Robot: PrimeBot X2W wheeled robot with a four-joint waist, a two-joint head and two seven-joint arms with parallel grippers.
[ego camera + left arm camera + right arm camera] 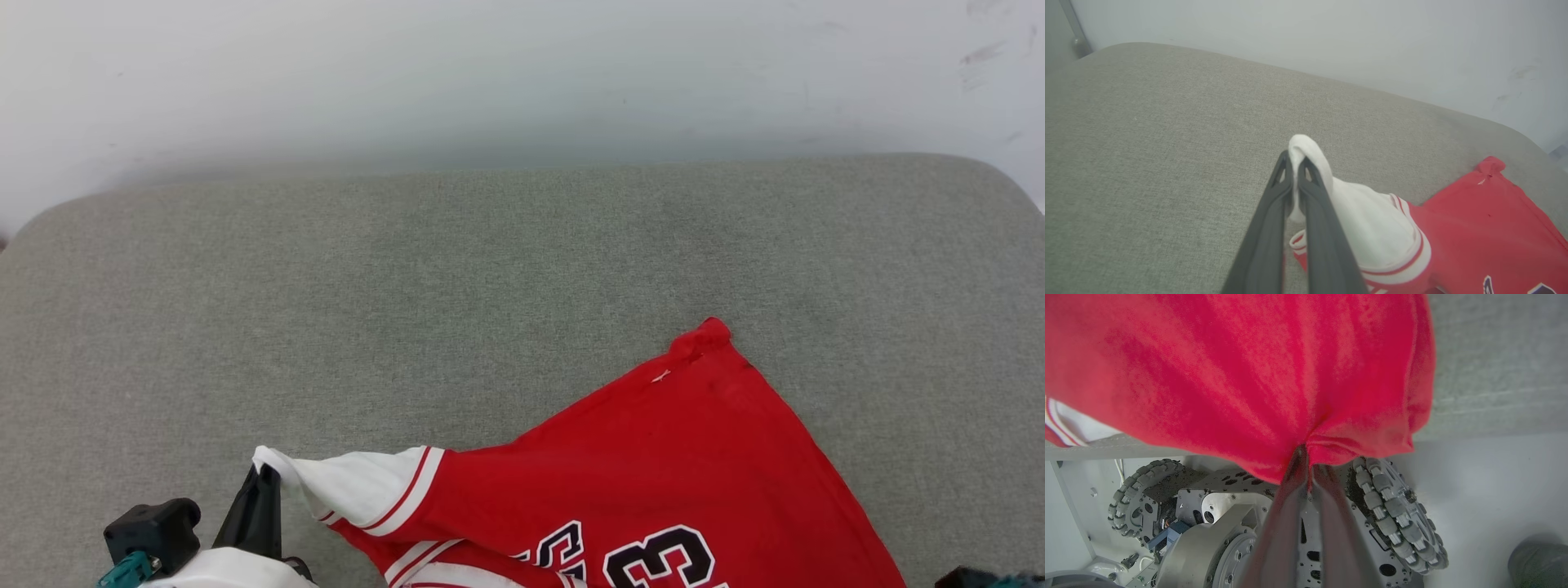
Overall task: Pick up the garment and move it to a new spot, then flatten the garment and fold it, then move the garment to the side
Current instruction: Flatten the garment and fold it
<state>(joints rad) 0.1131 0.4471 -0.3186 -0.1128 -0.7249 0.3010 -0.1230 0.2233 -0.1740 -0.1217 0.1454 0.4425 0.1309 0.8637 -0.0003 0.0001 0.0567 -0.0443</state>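
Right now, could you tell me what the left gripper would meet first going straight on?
The left gripper, jaws shut on a sleeve of the garment, would probably meet the grey cushion first; depth is unclear.

**Dark tools, white wrist, grey wheeled base**

The left tool [1294,159] has two long, slim charcoal fingers [1265,237] with triangular cut-outs near the tips. In the head view it has a black block [153,529], a teal cable [126,569] and a white wrist shell [233,569]. The right tool [1308,457] has similar fingers, blurred close up. The base has a dark grey plate [1229,488] with oval slots and screws, a round silver hub [1237,555], a thin white cable [1120,469], and black wheels [1392,510] ringed with grey rollers.
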